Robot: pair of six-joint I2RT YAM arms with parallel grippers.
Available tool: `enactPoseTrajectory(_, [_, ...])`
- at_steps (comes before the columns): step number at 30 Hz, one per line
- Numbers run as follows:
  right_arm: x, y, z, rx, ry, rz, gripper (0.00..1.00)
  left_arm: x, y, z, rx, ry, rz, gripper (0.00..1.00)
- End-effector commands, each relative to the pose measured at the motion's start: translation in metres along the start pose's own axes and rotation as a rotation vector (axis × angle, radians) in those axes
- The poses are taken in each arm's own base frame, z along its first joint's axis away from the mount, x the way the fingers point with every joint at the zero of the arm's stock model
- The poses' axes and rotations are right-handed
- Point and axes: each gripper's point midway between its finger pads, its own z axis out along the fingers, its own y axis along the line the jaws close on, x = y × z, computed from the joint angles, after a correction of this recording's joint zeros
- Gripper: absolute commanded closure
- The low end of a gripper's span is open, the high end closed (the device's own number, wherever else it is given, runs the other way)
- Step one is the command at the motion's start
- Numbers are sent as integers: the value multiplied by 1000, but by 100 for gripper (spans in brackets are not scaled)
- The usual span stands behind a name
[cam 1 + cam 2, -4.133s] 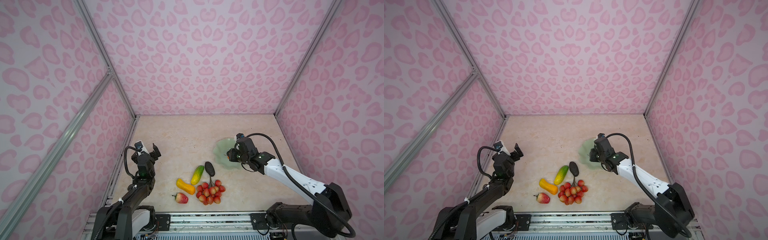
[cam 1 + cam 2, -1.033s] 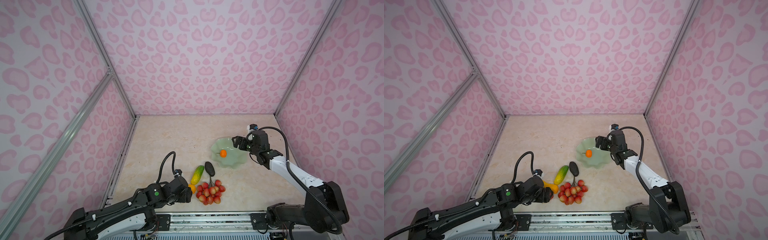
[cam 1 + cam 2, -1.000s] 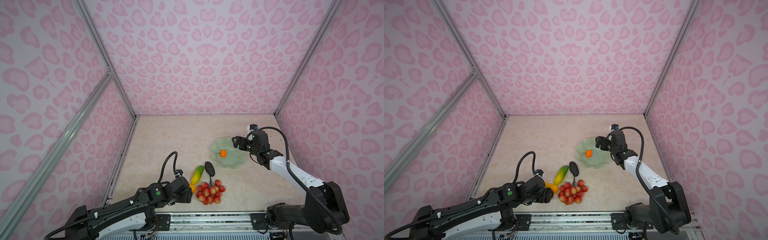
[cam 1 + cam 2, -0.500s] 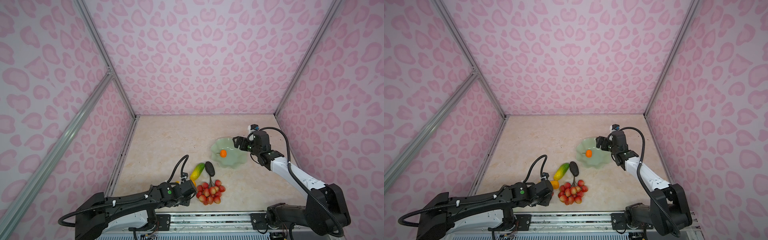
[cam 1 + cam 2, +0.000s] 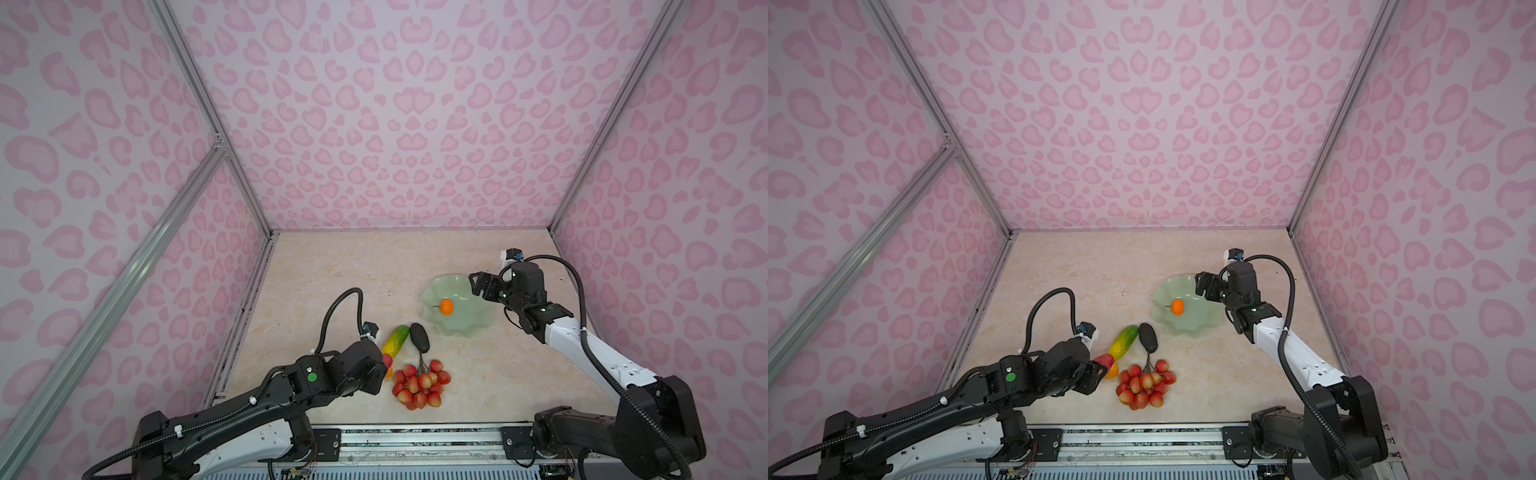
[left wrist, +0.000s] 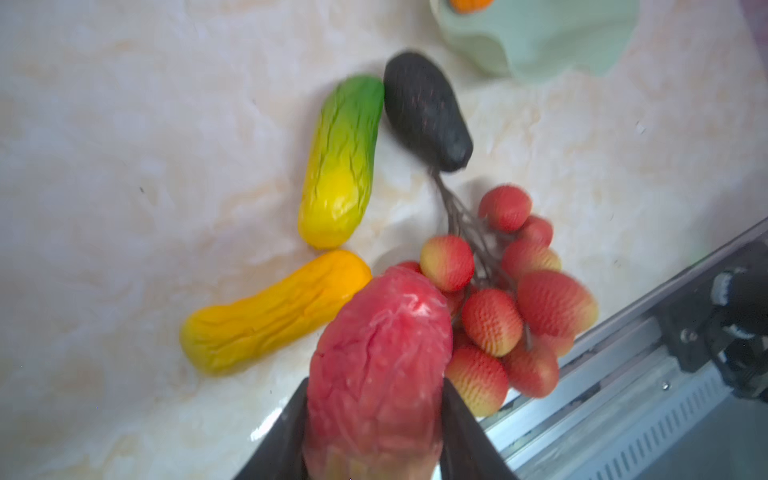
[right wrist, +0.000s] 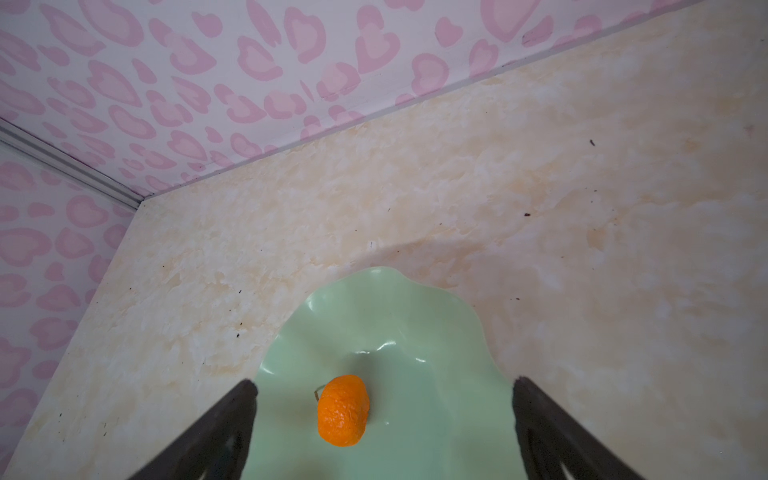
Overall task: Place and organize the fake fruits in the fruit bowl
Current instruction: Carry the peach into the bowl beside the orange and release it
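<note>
Left gripper (image 6: pixel 376 386) pinches the red-pink strawberry (image 6: pixel 382 340) at near centre, over the end of the yellow-orange gourd (image 6: pixel 274 311) and just left of the cluster of red-pink balls (image 5: pixel 419 384). Cucumber (image 5: pixel 395 338) and blackish oblong (image 5: pixel 419 337) lie just beyond, far tips touching. Right gripper (image 7: pixel 384 384) hangs with jaws spread wide at the right edge of the fruit bowl (image 5: pixel 465 328), which sits right of centre with the small orange ball (image 5: pixel 446 306) inside.

Black-and-white left arm (image 5: pixel 249 409) and right arm (image 5: pixel 582 345) trail looping black cables (image 5: pixel 348 291); the left bears a green dot (image 5: pixel 311 377).
</note>
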Motion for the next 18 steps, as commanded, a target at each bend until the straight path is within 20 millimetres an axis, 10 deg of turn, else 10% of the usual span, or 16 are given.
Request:
enactPoseTrajectory(1, [-5, 1, -6, -5, -21, -19, 3, -50, -16, -5, 35, -73, 135, 55])
enactPoseTrajectory(9, [-5, -9, -37, 15, -98, -45, 3, -176, -75, 43, 147, -179, 253, 55])
enactPoseTrajectory(18, [-3, -19, -60, 50, -106, -40, 3, -203, -101, 152, 177, -36, 238, 56])
